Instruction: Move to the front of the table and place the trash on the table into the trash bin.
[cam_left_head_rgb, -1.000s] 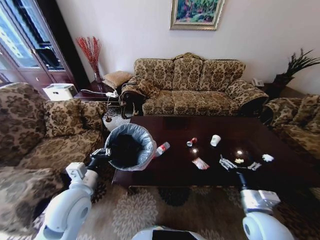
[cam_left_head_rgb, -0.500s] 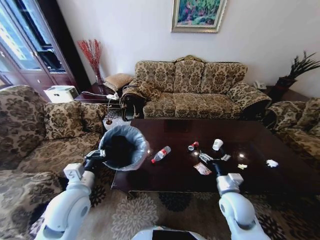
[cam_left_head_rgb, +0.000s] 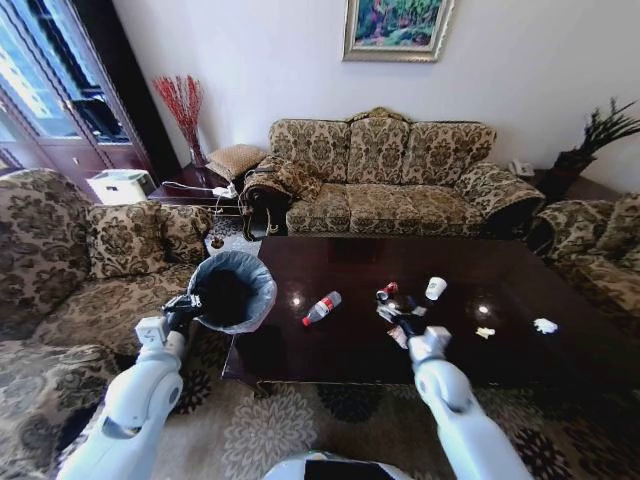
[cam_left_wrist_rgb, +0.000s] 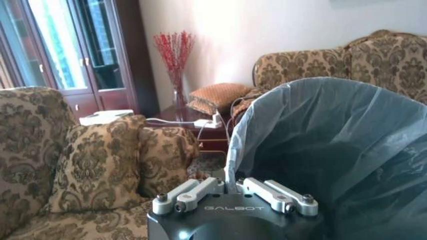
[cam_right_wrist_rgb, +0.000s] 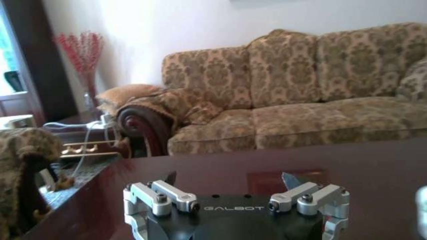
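The left gripper (cam_left_head_rgb: 186, 301) is gripping the trash bin's (cam_left_head_rgb: 232, 291) rim at the table's (cam_left_head_rgb: 330, 345) nine o'clock edge. The right gripper (cam_left_head_rgb: 400, 322), jaws spread wide and empty, is hovering over a wrapper (cam_left_head_rgb: 396, 335) at table centre. Next it probably needs to move on left toward the red-labelled bottle.

A long sofa (cam_left_head_rgb: 385, 175) in brown and gold floral cloth stands against the white wall and serves as the landmark here. Straight above it hangs a gold-framed painting (cam_left_head_rgb: 393, 27). Off the sofa's left end, a tan cushion (cam_left_head_rgb: 236, 159) lies on a small dark side table (cam_left_head_rgb: 192, 184), with a vase of red twigs (cam_left_head_rgb: 182, 108) just behind it. Farther left of the sofa sit a glazed dark cabinet (cam_left_head_rgb: 60, 100) and an armchair (cam_left_head_rgb: 90, 265) in the same floral cloth. Off the sofa's right end grows a green potted plant (cam_left_head_rgb: 597, 135). In front of the sofa, a patterned carpet (cam_left_head_rgb: 290, 425) covers the floor.
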